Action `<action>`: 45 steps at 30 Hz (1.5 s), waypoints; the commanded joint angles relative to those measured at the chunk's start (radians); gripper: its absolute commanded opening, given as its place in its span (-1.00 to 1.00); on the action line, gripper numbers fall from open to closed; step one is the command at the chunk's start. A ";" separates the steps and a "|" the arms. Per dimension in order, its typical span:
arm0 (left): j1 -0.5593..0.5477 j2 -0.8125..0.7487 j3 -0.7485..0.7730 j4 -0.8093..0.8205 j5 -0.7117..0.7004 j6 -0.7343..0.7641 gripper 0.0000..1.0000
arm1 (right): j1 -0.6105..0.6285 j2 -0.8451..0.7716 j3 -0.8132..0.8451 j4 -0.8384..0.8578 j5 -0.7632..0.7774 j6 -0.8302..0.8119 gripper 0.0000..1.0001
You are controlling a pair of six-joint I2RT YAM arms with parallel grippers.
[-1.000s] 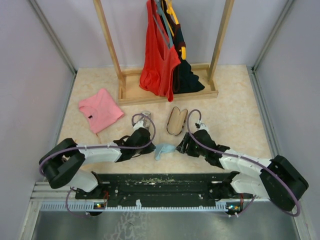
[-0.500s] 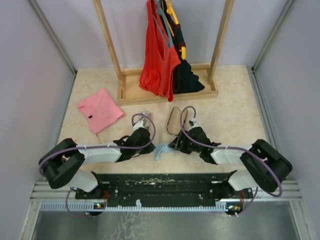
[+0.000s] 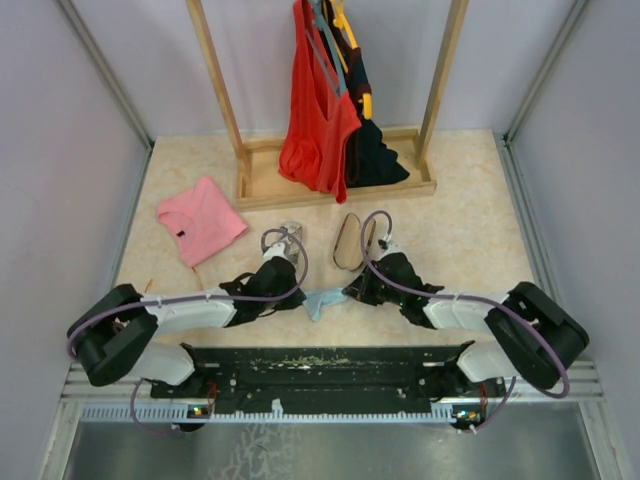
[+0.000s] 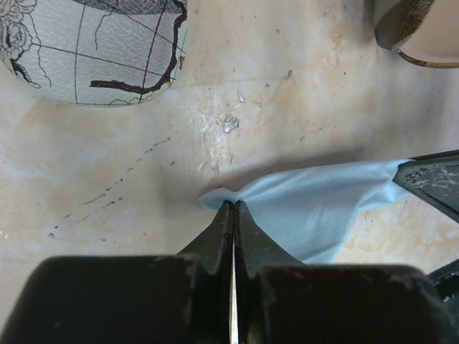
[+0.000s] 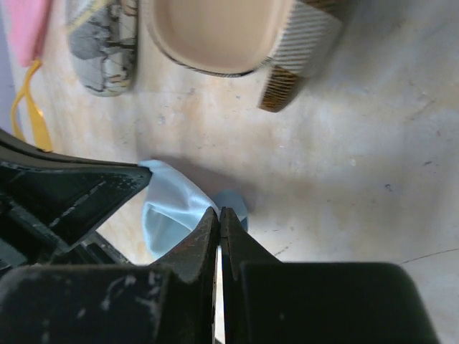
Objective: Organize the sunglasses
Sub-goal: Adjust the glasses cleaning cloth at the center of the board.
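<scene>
On speckled beige tabletop [image 3: 470, 230], left tool [image 4: 232, 206] and seemingly right tool [image 5: 218, 211] pinch limp blue cloth [image 4: 315, 208].

The pale marbled table [image 3: 470, 230] carries a folded pink garment [image 3: 200, 220] at the far left and a wooden rack base [image 3: 335, 188] along the back. Nearer the middle, an open brown case [image 3: 353, 242] and a patterned pouch [image 3: 290, 236] lie side by side, with a light blue cloth [image 3: 325, 300] just in front of them.

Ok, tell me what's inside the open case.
Only bare beige lining shows in the case; no sunglasses. Its far end is cut off in the right wrist view, too small from above.
</scene>
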 commanded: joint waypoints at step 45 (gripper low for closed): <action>0.004 -0.278 -0.043 -0.061 0.249 0.212 -1.00 | 0.253 -0.480 0.091 -0.572 0.192 -0.148 -0.81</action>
